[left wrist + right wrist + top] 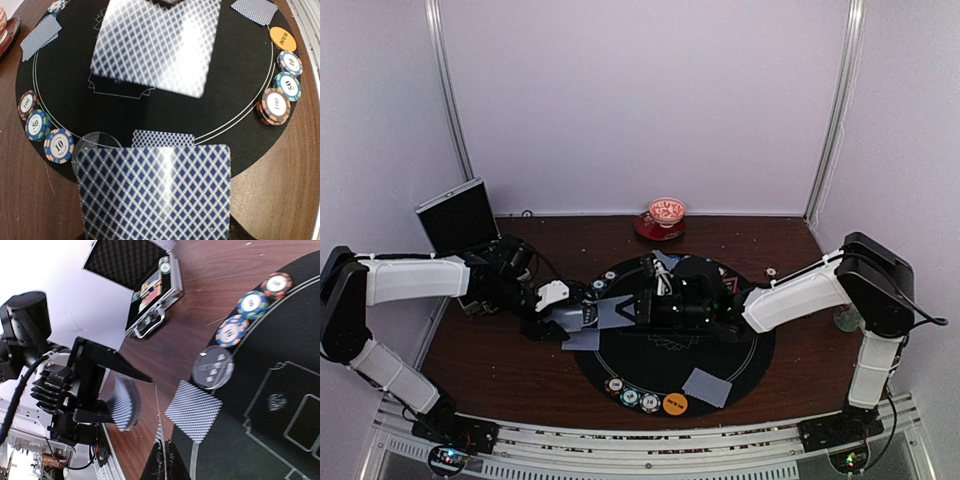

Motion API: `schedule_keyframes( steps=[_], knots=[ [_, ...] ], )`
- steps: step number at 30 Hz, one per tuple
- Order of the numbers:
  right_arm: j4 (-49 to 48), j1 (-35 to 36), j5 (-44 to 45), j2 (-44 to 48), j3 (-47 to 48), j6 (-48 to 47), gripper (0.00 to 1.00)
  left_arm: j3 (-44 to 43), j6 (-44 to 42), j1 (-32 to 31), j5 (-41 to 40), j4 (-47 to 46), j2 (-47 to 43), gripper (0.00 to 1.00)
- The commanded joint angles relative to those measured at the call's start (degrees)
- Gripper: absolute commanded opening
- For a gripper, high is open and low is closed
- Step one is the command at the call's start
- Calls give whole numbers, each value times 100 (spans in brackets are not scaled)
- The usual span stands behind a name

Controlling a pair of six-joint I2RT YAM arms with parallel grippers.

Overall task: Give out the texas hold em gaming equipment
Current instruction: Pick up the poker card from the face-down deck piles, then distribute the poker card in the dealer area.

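My left gripper [578, 318] is shut on a deck of blue-backed cards [155, 195], held over the mat's left edge; the deck hides its fingers in the left wrist view. My right gripper [174, 455] is shut on a single card [159, 432], seen edge-on, and holds it just in front of the deck; the card also shows in the top view [616, 312]. One card [193, 410] lies on the black mat [150, 115] beside a clear disc [213, 367]. Three chips [252, 304] sit by it. Three more chips [631, 398], an orange disc [674, 404] and a card [707, 386] lie at the near edge.
An open chip case [458, 215] stands at the back left. A red-and-white bowl [667, 212] on a saucer is at the back middle. More cards [665, 260] lie at the mat's far side. Both arms meet over the mat's left half.
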State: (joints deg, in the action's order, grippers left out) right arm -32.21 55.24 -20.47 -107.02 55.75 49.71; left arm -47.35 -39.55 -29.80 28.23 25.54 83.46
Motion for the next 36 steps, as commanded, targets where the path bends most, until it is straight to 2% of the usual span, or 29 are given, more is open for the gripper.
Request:
schedule_keyframes(
  steps=[1,8,16,34,36],
  knots=[
    [-381,-184,115,77,-284,146,0,-34,-56,202,127,-134,-77,58],
    [-747,-123,-368,-932,342,467,0,-130,-79,523,300,-70,-132,58],
    [-993,57,-723,-1933,1253,776,0,-134,-104,572,372,-47,-163,58],
    [-648,285,-703,-2655,2009,816,0,-125,-123,573,452,-23,-173,58],
    [-539,291,-643,-2632,2019,755,4,-129,-130,579,459,-17,-168,58]
  ],
)
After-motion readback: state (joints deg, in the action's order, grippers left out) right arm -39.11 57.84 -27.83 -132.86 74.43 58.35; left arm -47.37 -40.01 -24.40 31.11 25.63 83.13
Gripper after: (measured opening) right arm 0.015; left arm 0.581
